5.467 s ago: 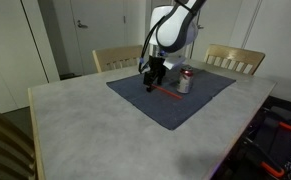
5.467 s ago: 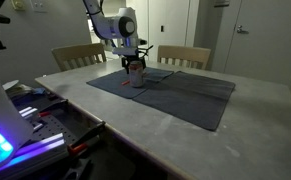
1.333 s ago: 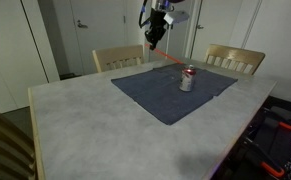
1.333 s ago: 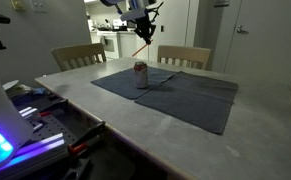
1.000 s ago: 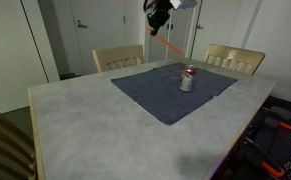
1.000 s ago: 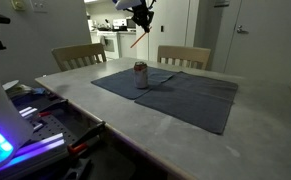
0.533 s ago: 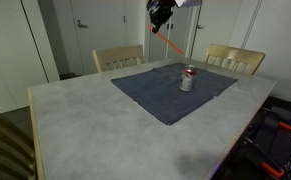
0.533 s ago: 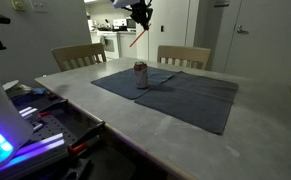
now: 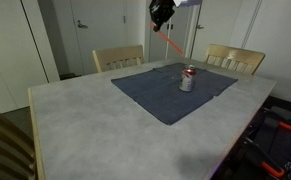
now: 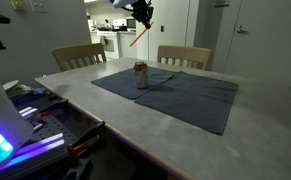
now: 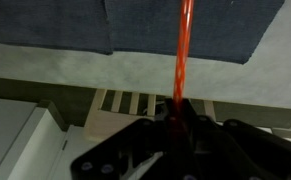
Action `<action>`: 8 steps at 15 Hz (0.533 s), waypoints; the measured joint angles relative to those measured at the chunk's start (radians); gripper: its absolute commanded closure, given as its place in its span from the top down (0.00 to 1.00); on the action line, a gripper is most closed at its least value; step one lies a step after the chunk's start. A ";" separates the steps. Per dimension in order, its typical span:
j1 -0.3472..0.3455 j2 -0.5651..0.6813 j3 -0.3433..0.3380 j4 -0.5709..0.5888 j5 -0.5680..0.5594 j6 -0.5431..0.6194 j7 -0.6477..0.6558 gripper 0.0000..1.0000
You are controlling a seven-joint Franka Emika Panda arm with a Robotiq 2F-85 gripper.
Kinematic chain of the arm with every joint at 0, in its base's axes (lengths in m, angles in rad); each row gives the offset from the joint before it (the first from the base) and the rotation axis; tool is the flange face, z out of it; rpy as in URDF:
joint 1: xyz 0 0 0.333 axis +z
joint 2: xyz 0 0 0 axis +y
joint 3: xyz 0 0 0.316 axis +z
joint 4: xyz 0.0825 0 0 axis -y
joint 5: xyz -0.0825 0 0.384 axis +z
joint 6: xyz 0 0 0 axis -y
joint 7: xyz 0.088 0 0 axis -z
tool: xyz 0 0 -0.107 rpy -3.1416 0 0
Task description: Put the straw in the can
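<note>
The gripper hangs high above the table, shut on the thin red straw, which slants down from its jaws. In an exterior view the same gripper holds the straw well above the can. The silver-grey can with red markings stands upright on the blue cloth; it also shows as the can on the cloth. In the wrist view the straw runs up from between the dark shut jaws at the gripper; the can is out of that view.
Two wooden chairs stand at the table's far side. Equipment with a blue light sits beside the table's edge. Doors and walls lie behind.
The gripper with the straw has risen a long way and shifted slightly sideways over the last few seconds. The can and cloth have moved slightly.
</note>
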State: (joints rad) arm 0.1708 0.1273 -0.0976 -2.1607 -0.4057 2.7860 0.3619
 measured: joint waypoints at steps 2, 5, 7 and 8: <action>0.010 -0.012 -0.032 -0.001 -0.120 -0.004 0.166 0.02; 0.012 -0.045 -0.066 -0.019 -0.254 -0.015 0.370 0.02; 0.012 -0.078 -0.077 -0.043 -0.338 -0.020 0.483 0.02; 0.012 -0.099 -0.079 -0.058 -0.384 -0.025 0.537 0.02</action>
State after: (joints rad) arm 0.1823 0.0284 -0.1764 -2.2186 -0.7900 2.7613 0.8985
